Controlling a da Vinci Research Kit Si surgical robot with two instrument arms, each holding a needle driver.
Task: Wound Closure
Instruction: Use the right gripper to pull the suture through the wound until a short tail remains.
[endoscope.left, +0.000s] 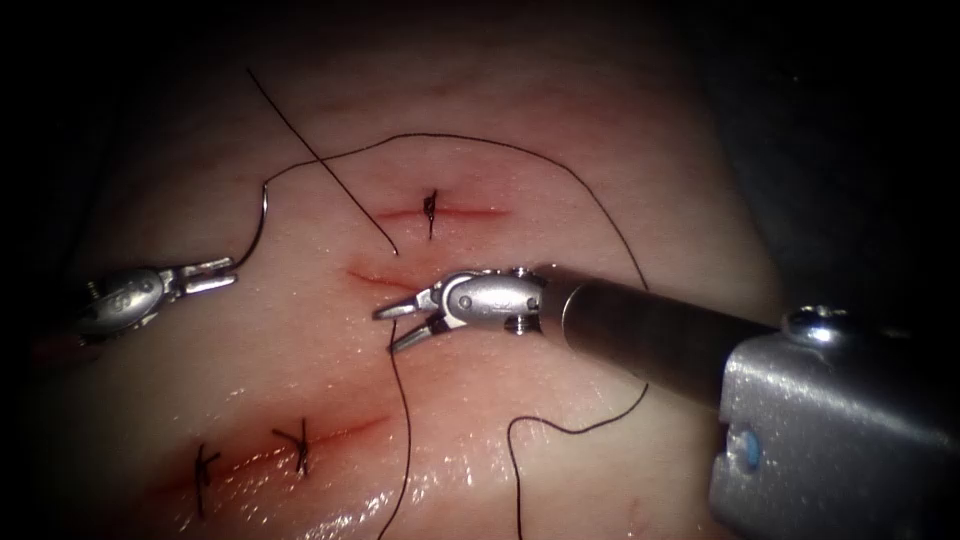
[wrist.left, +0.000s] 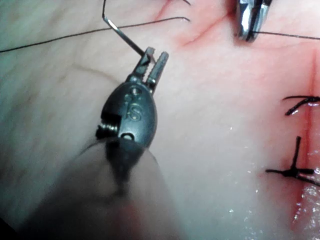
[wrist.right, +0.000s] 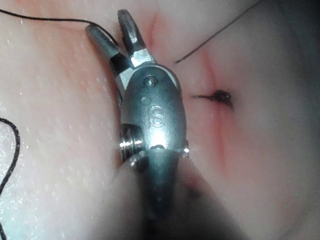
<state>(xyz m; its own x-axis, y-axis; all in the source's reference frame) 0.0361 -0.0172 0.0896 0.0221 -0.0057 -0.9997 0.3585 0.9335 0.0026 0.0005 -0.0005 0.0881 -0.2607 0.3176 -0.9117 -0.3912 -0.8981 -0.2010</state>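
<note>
the right tool (endoscope.left: 400, 325) is seen nearest, entering from the right over the middle cut (endoscope.left: 375, 278); its jaws stand apart and hold nothing, though thread (endoscope.left: 400, 420) runs just below their tips and on down the tissue (endoscope.left: 600, 230). further left, the left tool (endoscope.left: 215, 275) is closed on the needle (endoscope.left: 262, 215) near one end of its curve. the needle is held clear of the tissue, well left of the cut, its arc rising from the jaws with the thread leading off its upper end. the needle is thus nearer the left tool; the open right jaws point toward it across the cut. no containers are present. beyond, a stitch (endoscope.left: 431, 207) sits in the far cut, and two stitches (endoscope.left: 300, 445) in the near one.
</note>
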